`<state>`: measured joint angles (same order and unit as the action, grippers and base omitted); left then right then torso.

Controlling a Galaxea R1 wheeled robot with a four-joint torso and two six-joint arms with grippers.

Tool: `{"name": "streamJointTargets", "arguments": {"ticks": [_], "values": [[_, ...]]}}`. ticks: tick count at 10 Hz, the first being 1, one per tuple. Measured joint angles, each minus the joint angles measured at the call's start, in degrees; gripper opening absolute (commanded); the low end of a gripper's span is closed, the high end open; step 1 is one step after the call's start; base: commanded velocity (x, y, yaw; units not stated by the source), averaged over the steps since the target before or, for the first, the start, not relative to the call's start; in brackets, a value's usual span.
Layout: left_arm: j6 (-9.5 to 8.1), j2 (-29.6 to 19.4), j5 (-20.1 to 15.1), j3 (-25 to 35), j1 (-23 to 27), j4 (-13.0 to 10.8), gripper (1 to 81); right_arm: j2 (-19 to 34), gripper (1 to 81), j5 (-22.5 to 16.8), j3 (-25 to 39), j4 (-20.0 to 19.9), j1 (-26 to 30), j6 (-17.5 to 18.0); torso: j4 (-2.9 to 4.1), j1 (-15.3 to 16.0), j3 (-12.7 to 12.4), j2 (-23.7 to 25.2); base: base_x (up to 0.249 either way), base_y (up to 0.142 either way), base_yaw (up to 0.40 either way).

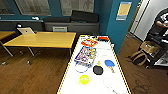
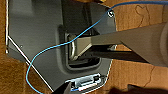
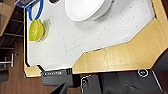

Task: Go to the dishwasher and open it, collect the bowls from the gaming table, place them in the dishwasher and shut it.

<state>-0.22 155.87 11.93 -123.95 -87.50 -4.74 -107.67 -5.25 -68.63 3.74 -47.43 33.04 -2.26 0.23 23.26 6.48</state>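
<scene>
Nearest the head camera is the table [image 1: 75, 75], white top with yellow edging, running away from the robot. On its near end sit a yellow bowl [image 1: 84, 79] and a pale bowl [image 1: 109, 82]; a little further on, a black paddle [image 1: 97, 70] and a blue paddle [image 1: 109, 63] lie close together, each with what looks like a short handle. Beyond them lie printed sheets [image 1: 86, 55]; a blue ring [image 1: 80, 68] lies just left of the black paddle. A yellow-topped desk [image 1: 42, 39] stands to the left, and a person [image 1: 160, 23] is at the far right.

The right wrist view looks down on the table's corner, with a white bowl [image 3: 85, 8] and the yellow one [image 3: 36, 30] on the surface. Whether either gripper is open or closed, I cannot tell. The dishwasher isn't here.

My read: this is the collecting step, robot just pulled up at the table. Next calls for bringing an arm over one bowl and getting fingers over its low rim.
</scene>
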Motion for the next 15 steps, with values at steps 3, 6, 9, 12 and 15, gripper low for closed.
{"name": "streamJointTargets", "arguments": {"ticks": [3, 6, 9, 12, 15], "values": [[0.0, 0.0, 0.1, 0.0, 0.6, 0.0, 81.1, 0.1, 81.1, -5.5, -2.4, -1.1, 7.3, 4.5, 0.0, 0.0, 1.9, 0.0, 0.0, 0.0, 0.0], [0.0, 0.0, 0.1, 0.0, 0.9, 0.0, 81.1, -0.1, 81.1, -10.5, -5.8, -1.7, 13.1, 8.0, 0.0, 0.1, 1.9, -0.1, 0.0, 0.0, 0.0], [0.0, 0.2, 0.1, 0.0, 1.0, 0.0, 81.1, -2.7, 81.1, -14.6, -9.6, -1.8, 18.7, 10.6, 0.0, 0.1, 1.9, -0.1, 0.0, 0.0, 0.0], [-0.02, 0.5, 0.1, -0.1, 1.3, 0.0, 81.1, -6.8, 81.1, -16.7, -15.7, -1.9, 19.7, 11.8, 0.0, 0.1, 1.9, -0.1, 0.0, 0.0, 0.0], [0.0, 0.5, 0.1, -0.1, 1.3, 0.1, 81.1, -12.3, 81.1, -16.8, -22.1, -2.1, 19.0, 12.8, 0.0, 0.1, 1.9, -0.1, 0.0, 0.0, 0.0]]}}
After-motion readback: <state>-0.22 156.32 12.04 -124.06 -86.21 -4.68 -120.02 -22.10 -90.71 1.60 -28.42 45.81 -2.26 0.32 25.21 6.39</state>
